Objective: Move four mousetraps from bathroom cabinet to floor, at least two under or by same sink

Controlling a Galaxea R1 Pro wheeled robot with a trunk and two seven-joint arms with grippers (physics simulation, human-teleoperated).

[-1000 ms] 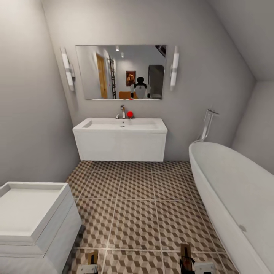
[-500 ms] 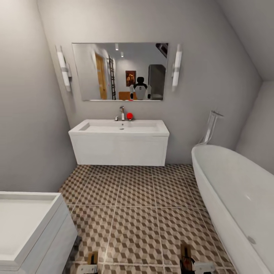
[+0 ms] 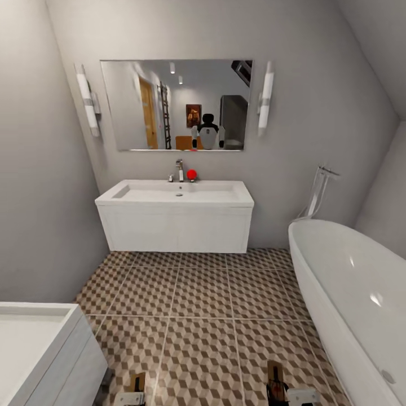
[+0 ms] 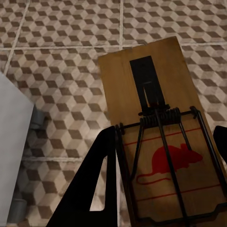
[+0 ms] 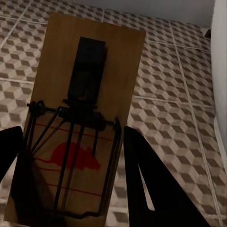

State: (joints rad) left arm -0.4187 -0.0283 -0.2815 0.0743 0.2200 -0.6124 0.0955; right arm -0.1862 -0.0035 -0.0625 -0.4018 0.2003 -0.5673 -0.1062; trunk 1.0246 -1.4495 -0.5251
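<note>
My left gripper (image 3: 135, 393) sits at the head view's lower edge, shut on a brown wooden mousetrap (image 4: 156, 127) with a red mouse print and dark wire. My right gripper (image 3: 276, 389) is shut on a second mousetrap (image 5: 87, 104) in the same way. Both traps hang above the cube-patterned bathroom floor (image 3: 203, 293). The long white sink (image 3: 175, 194) with a chrome faucet (image 3: 179, 169) hangs on the far wall straight ahead, with tiled floor under its vanity box. The cabinet and the other two mousetraps are out of view.
A white oval bathtub (image 3: 349, 287) runs along the right side. A white drawer unit on casters (image 3: 39, 349) stands at the near left. A mirror (image 3: 176, 104) above the sink reflects the robot. A red object (image 3: 192, 174) sits by the faucet.
The whole view has shifted: the camera has come closer to the sink, and the white drawer unit slid toward the lower left corner. Both grippers still hold their traps.
</note>
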